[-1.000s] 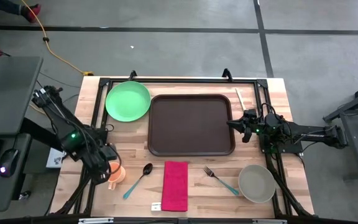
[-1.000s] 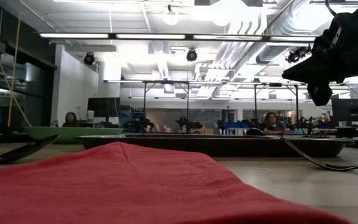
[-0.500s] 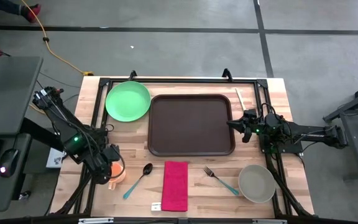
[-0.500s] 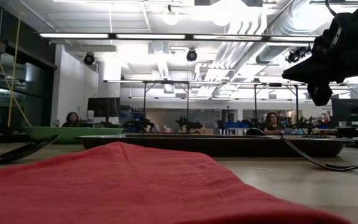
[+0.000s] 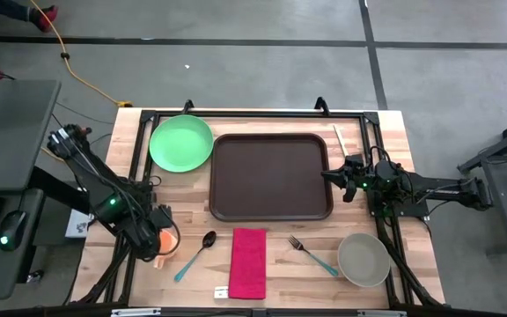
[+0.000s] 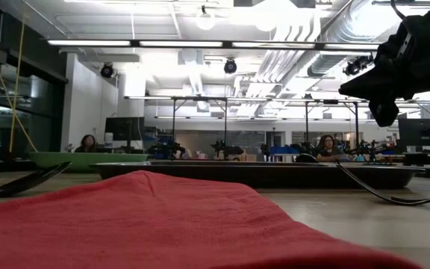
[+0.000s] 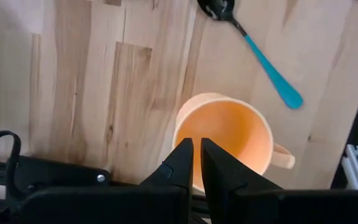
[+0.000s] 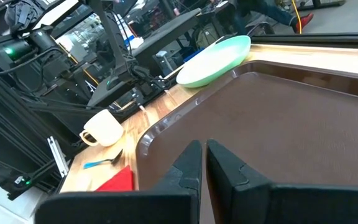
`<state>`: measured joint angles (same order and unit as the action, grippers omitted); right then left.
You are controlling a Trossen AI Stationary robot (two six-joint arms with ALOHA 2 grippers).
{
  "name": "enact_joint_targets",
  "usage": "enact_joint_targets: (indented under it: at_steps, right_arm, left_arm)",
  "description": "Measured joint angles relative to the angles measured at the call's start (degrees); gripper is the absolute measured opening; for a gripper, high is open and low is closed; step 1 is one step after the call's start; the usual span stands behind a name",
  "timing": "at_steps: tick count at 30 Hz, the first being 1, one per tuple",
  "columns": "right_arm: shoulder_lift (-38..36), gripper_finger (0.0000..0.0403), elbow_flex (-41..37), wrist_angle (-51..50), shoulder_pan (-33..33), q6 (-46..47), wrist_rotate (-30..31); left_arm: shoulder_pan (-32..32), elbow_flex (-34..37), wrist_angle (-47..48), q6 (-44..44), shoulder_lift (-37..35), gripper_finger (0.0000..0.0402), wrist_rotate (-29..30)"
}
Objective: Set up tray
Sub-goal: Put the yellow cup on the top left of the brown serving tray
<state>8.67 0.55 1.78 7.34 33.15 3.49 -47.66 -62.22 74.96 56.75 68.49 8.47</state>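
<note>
A: Where is your large dark brown rectangular plastic tray [image 5: 271, 175]?
B: Mid-worktop [image 5: 368, 123], beside the round green plate [image 5: 180, 143]. Your left tool [image 7: 196, 163] is above the orange cup; your right tool [image 8: 201, 163] is closed, empty, at the tray's edge

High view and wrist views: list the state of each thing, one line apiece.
tray: empty, flat on the table.
green plate: empty, beside the tray.
orange cup: upright, empty, below the left gripper fingers.
grey bowl: upright, empty.
red napkin: lying flat.
spoon: on the table.
fork: on the table.
right gripper: shut, empty, over the tray's edge.
</note>
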Motion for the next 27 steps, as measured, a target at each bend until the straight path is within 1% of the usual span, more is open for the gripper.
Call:
enact_joint_targets:
  at_steps: [11, 21, 24, 27]
  right_arm:
    - [0.0, 0.0000, 0.0, 0.1, 0.0, -0.6, 0.0]
    - [0.0, 0.0000, 0.0, 0.1, 0.0, -0.6, 0.0]
    - [0.0, 0.0000, 0.0, 0.1, 0.0, -0.6, 0.0]
    - [0.0, 0.0000, 0.0, 0.1, 0.0, -0.6, 0.0]
  left_arm:
    - [0.0, 0.0, 0.4, 0.0, 6.0, 0.0062, -0.2]
    - [0.0, 0.0, -0.2, 0.6, 6.4, 0.0063, 0.0]
    - [0.0, 0.0, -0.9, 2.2, 6.4, 0.0075, 0.1]
    - [0.0, 0.0, -1.8, 5.2, 6.4, 0.0102, 0.1]
